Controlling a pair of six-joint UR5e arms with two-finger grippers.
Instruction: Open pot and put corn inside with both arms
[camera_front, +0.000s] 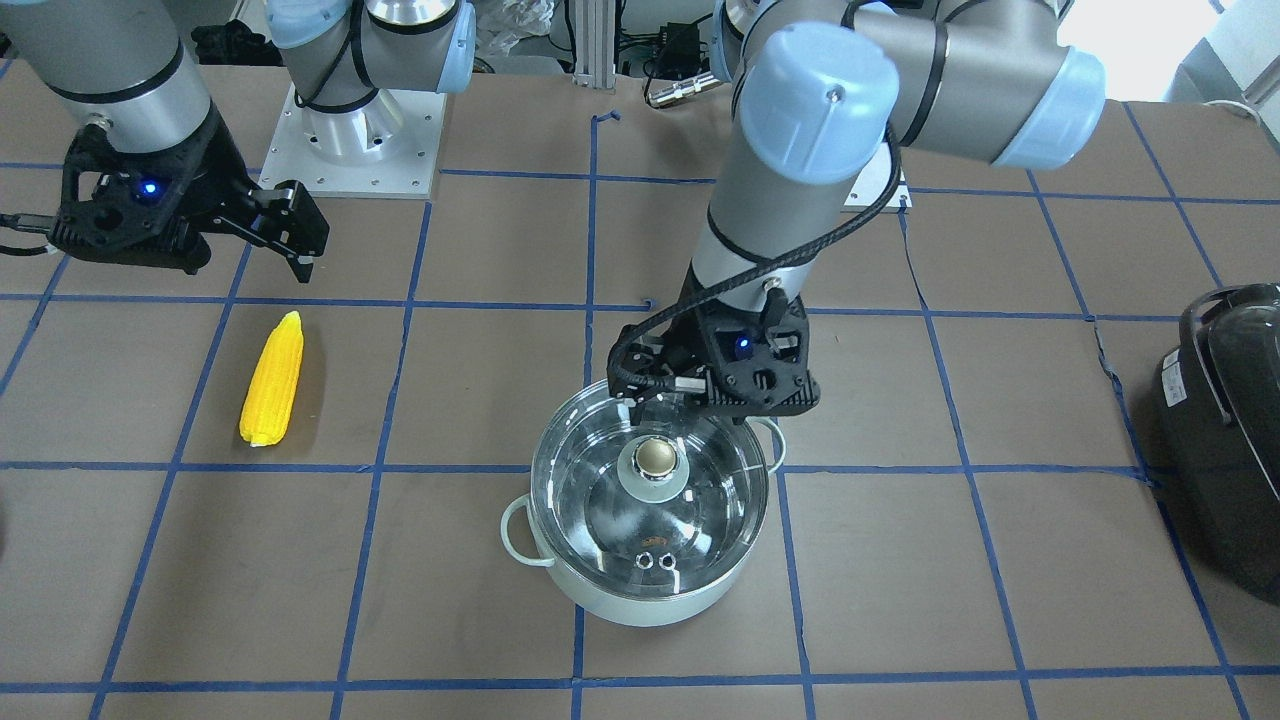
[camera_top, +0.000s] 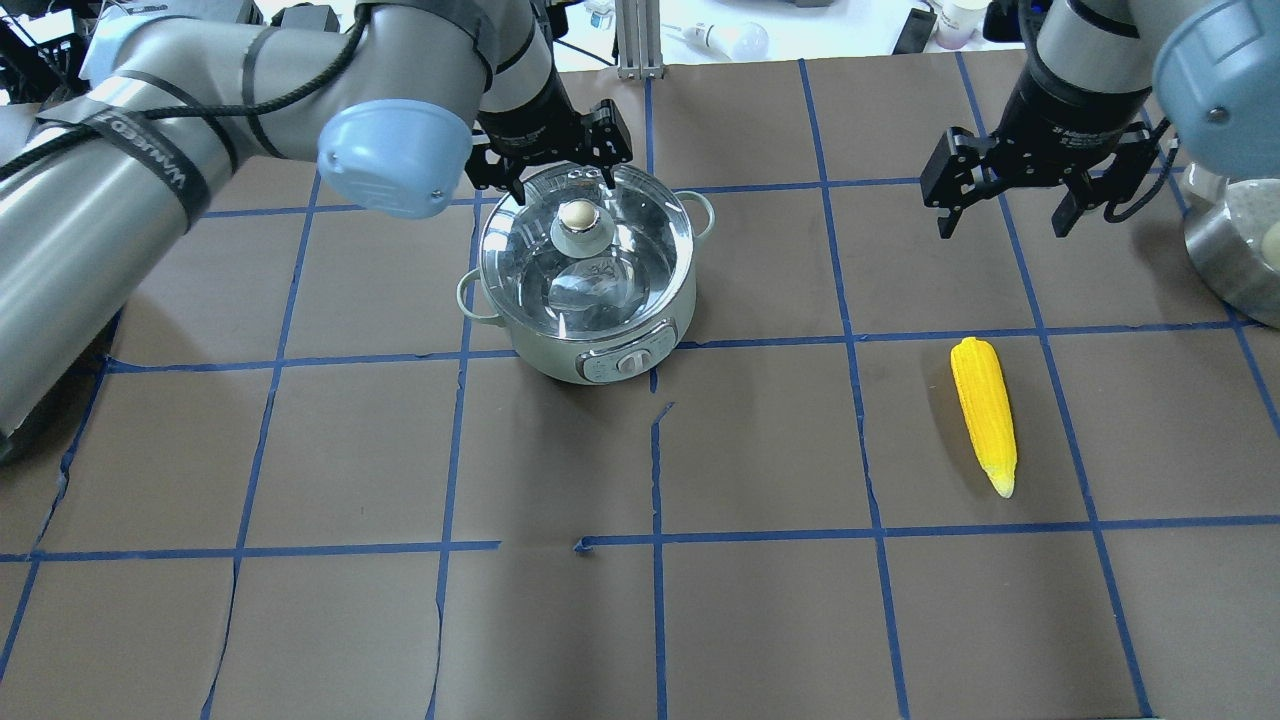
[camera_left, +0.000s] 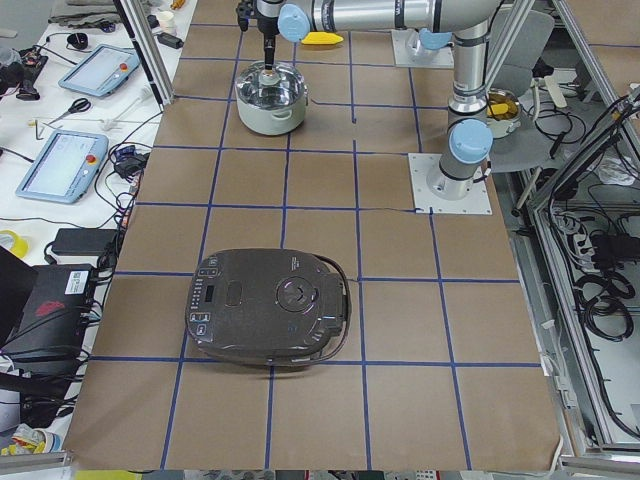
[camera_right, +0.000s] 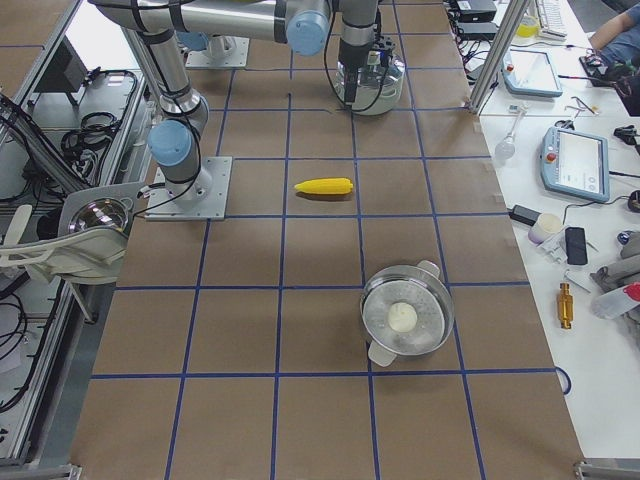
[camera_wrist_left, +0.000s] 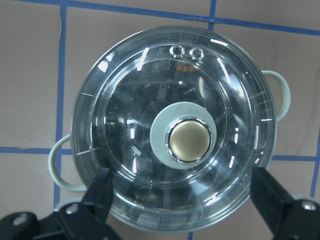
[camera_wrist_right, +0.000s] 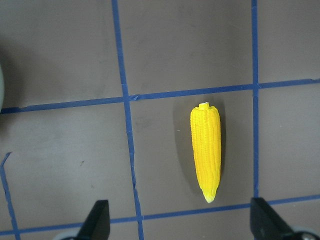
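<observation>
The pale mint pot (camera_front: 640, 605) stands mid-table with its glass lid (camera_front: 600, 500) on; the lid has a brass-coloured knob (camera_wrist_left: 189, 139). My left gripper (camera_top: 555, 175) is open and hovers over the pot. In the left wrist view its fingers (camera_wrist_left: 100, 192) straddle the lid short of the knob and touch nothing. The yellow corn (camera_top: 984, 410) lies flat on the table to the right. My right gripper (camera_top: 1003, 210) is open and empty in the air beyond the corn's blunt end. The corn (camera_wrist_right: 206, 150) lies ahead of its fingers in the right wrist view.
A large black appliance (camera_front: 1230, 420) sits at the table's end on my left. A steel pot (camera_right: 405, 318) holding a white ball stands at the end on my right. Blue tape lines grid the brown table (camera_top: 760, 620).
</observation>
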